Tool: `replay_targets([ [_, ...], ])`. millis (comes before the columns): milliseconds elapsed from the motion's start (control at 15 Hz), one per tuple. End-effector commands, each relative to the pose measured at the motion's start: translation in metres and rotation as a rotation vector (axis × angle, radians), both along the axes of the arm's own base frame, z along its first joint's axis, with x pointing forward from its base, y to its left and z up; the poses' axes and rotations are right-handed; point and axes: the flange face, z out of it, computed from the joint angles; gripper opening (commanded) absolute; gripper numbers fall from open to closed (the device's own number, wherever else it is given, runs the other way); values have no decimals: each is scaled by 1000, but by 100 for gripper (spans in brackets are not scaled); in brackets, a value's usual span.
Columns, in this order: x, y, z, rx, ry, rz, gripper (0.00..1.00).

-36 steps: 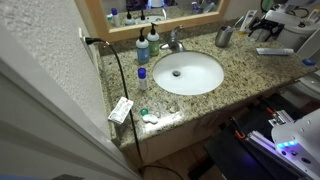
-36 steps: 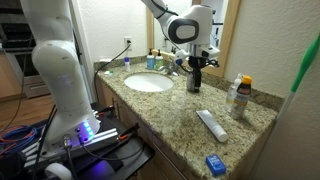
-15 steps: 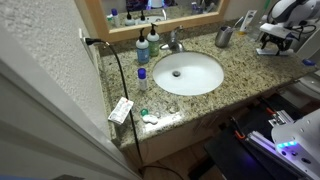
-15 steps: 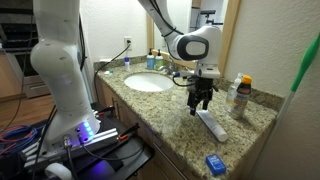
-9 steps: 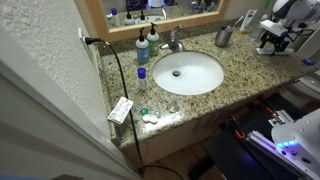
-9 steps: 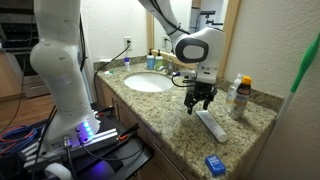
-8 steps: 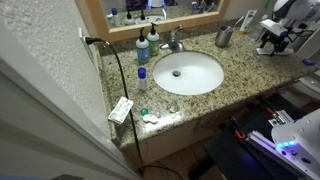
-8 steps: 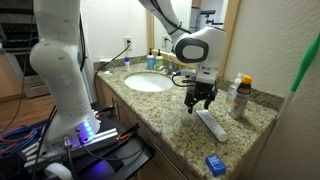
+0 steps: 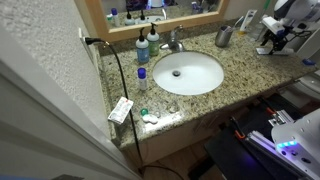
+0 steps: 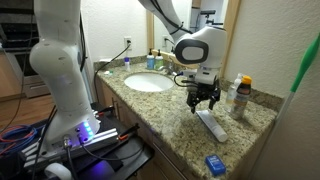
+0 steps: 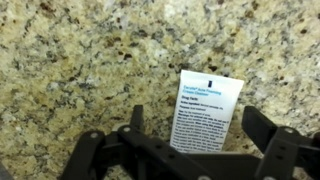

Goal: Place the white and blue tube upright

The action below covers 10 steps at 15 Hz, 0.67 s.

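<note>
The white and blue tube [image 10: 212,125] lies flat on the granite counter [image 10: 170,110], right of the sink. In the wrist view its flat crimped end with printed text [image 11: 205,110] points away from me and its lower part is hidden behind my jaws. My gripper [image 10: 204,100] hovers just above the tube's crimped end, open and empty, with one finger on each side of the tube [image 11: 205,140]. In an exterior view my gripper [image 9: 272,42] is at the counter's right end, hiding the tube.
An oval sink [image 9: 184,72] with a faucet [image 9: 174,42] fills the middle. A grey cup [image 9: 224,36] stands behind. Small bottles [image 10: 240,95] stand by the wall near the tube. A flat white box [image 9: 120,110] and a small blue item [image 10: 215,163] lie near the counter's edges.
My gripper has moved from near the grey cup down to the lying tube, and in the last half second it edged slightly further along over the tube. The tube has not moved.
</note>
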Motion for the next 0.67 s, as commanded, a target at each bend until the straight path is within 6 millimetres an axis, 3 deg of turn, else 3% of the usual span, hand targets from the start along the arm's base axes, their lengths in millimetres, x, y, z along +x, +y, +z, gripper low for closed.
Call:
replay_targets([
  [0,15,-1,-21,-72,75,-7,100],
  [267,26,0,-38,-167,97,-29,100],
  [533,22,-9,-44,-197,151,-22,100],
  [600,22,-11,-44,-209,170,-14,92],
])
